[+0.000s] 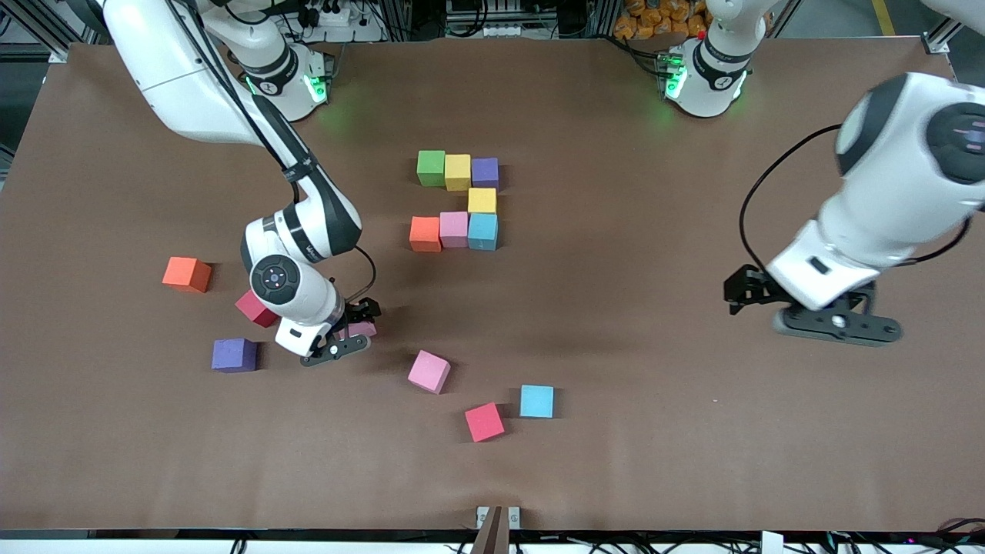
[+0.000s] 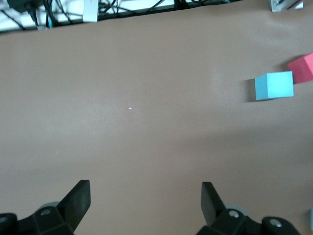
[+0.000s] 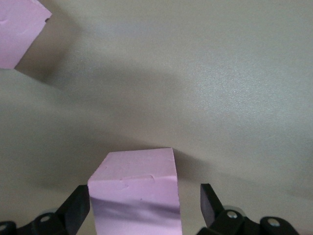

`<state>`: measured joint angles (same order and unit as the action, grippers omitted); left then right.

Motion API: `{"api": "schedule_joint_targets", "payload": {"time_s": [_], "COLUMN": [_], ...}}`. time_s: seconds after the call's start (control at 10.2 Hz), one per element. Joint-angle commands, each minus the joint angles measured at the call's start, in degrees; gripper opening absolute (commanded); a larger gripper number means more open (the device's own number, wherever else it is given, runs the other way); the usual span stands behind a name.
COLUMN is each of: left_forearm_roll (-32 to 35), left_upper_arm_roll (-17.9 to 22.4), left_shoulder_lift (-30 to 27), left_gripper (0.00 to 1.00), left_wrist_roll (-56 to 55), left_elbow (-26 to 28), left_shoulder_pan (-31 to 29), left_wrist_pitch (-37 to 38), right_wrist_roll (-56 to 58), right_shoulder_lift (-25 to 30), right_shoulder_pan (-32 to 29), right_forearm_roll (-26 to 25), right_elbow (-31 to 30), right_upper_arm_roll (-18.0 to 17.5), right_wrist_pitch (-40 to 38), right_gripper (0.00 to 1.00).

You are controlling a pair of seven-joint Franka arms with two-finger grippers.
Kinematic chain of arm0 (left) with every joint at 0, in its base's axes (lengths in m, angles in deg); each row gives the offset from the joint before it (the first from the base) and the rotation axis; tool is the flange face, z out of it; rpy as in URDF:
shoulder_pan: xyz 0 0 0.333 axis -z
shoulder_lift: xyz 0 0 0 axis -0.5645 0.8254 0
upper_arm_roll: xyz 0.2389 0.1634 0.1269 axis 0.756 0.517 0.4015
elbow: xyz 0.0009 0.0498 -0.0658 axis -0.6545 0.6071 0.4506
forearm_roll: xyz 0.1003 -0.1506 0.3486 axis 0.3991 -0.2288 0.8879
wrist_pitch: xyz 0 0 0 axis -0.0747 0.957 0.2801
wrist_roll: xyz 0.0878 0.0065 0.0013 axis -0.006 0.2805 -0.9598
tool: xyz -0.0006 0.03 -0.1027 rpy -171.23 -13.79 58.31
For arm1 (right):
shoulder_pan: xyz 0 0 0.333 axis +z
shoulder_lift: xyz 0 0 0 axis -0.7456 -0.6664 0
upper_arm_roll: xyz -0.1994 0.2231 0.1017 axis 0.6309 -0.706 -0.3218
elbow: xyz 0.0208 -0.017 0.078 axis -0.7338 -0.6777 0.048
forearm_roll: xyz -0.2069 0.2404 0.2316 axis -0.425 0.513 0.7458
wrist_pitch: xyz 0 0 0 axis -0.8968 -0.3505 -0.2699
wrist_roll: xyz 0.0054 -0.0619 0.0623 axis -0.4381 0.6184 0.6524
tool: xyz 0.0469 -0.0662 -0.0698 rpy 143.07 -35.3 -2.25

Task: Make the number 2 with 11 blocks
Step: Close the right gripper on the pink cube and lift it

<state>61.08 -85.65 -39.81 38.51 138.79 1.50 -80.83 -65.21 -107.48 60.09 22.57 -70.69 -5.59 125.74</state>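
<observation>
Brown paper-covered surface (image 1: pixel 616 346), with small matte foam cubes. Toward the right arm's end from the right hand: an orange cube (image 1: pixel 186 274), a purple cube (image 1: pixel 234 355), and a red cube (image 1: pixel 255 308) just beside the hand's wrist. Right hand (image 1: pixel 340 340): low at the surface, released, fingers (image 3: pixel 78 208) straddling a pale pink cube (image 3: pixel 134 191), one finger close against it and a gap at the other. Toward the left arm's end from this hand: the unfinished number 2 (image 1: pixel 462 201), seven touching cubes, with a green, yellow and purple row, a yellow cube under the purple, and an orange, pink and light blue row below. Loose in the same direction: a pink cube (image 1: pixel 429 372) near the hand, then a red cube (image 1: pixel 484 422) and a light blue cube (image 1: pixel 536 401) side by side. Left hand (image 1: pixel 839 331): moving high over bare surface at the left arm's end, released, nothing between its fingers (image 2: pixel 80 200), well apart from every cube.
</observation>
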Motion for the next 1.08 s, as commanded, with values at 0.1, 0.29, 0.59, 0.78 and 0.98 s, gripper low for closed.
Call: {"api": "schedule_joint_targets", "payload": {"time_s": [0.1,0.29,0.59,0.78,0.98], "left_forearm_roll": [-6.8,-2.0,4.7,5.0,5.1], "left_upper_arm_roll": [-0.3,-0.5,-1.2,-0.9,-1.2], "left_shoulder_lift": [-1.7,-2.4,-2.3,-2.2,-2.3], "left_gripper": [1.00,1.00,1.00,1.00,1.00], "left_wrist_roll": [0.5,0.6,1.1,1.9,2.4], "left_elbow": [-0.1,0.1,-0.1,-0.1,-0.1], "left_shoulder_pan": [-2.8,-2.2,-0.4,-0.7,-0.3], "left_wrist_pitch": [1.1,1.9,2.7,2.7,2.7], "right_wrist_roll": [0.7,0.7,0.6,0.6,0.5], "right_shoulder_lift": [0.6,0.9,1.3,1.5,1.6], "right_shoulder_pan": [-0.6,-0.8,-0.8,-0.8,-0.8], "right_forearm_roll": [0.4,0.4,0.4,0.4,0.4], "right_elbow": [-0.5,-0.5,-0.5,-0.4,-0.5], "right_upper_arm_roll": [-0.6,-0.6,-0.7,-0.7,-0.7], "right_wrist_pitch": [0.2,-0.1,-0.3,-0.3,-0.3], "right_gripper": [1.00,1.00,1.00,1.00,1.00]}}
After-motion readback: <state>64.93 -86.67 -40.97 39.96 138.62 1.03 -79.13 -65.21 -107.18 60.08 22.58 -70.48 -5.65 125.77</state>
